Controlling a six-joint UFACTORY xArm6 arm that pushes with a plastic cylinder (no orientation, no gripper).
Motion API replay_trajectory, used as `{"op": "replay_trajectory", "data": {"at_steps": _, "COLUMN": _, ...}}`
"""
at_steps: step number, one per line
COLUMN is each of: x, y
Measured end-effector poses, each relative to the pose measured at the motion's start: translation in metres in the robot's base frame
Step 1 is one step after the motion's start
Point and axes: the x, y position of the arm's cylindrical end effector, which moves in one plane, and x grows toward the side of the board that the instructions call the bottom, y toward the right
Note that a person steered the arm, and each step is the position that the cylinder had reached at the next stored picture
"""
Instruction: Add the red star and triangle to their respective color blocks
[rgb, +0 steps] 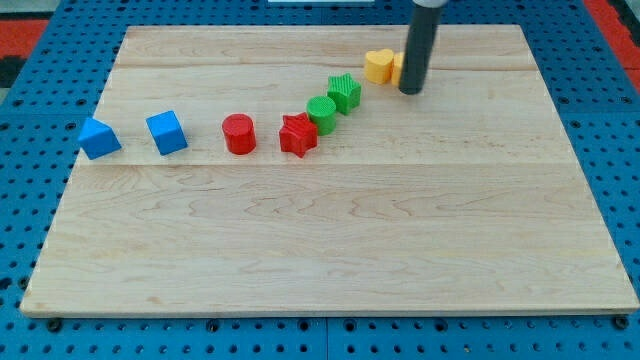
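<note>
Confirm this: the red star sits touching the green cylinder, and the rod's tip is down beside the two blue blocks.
Not quite. The red star does touch the green cylinder, but my tip is beside the yellow blocks at the view's top, as the camera view shows.

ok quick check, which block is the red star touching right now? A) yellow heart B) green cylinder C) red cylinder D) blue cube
B. The red star sits against the green cylinder on its upper right, while a gap of bare board separates it from the red cylinder on the view's left. My tip is far off, by the yellow heart.
</note>
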Motion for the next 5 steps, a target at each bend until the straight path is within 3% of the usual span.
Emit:
{"op": "replay_trajectory", "data": {"at_steps": 1, "x": -0.004, "y": -0.008}}
{"op": "replay_trajectory", "data": {"at_steps": 4, "x": 0.138, "y": -0.042}}
{"op": "replay_trajectory", "data": {"at_steps": 5, "x": 0.113, "y": -0.088}}
